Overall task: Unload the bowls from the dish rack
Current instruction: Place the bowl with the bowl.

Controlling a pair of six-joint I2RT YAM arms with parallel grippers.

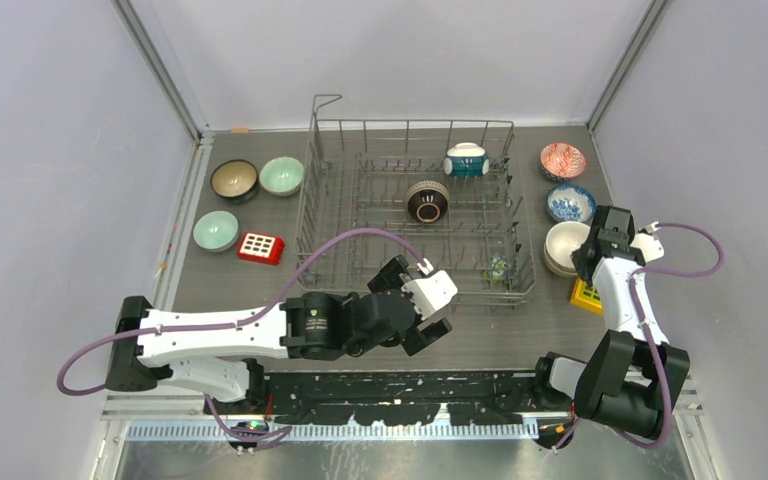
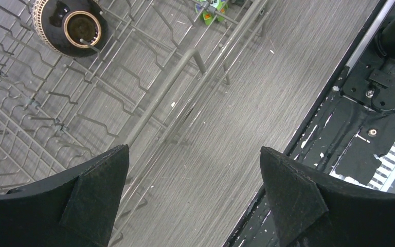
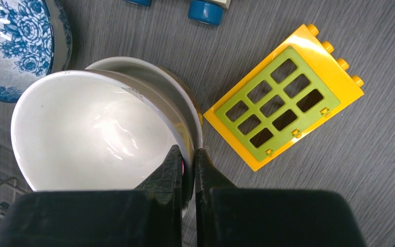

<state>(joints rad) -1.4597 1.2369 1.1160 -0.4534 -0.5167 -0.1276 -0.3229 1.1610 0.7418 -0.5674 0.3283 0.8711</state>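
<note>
The grey wire dish rack fills the middle of the table. Inside it sit a teal-and-white bowl and a dark brown bowl. My left gripper hangs open and empty over the table by the rack's near rail. My right gripper is shut on the rim of a cream bowl, which rests tilted in a second cream bowl right of the rack. A blue-and-white bowl and a red patterned bowl stand behind them.
Left of the rack stand a brown bowl, two pale green bowls and a red block. A yellow-and-green window block lies beside the cream bowls. A small green figure sits in the rack's near right corner.
</note>
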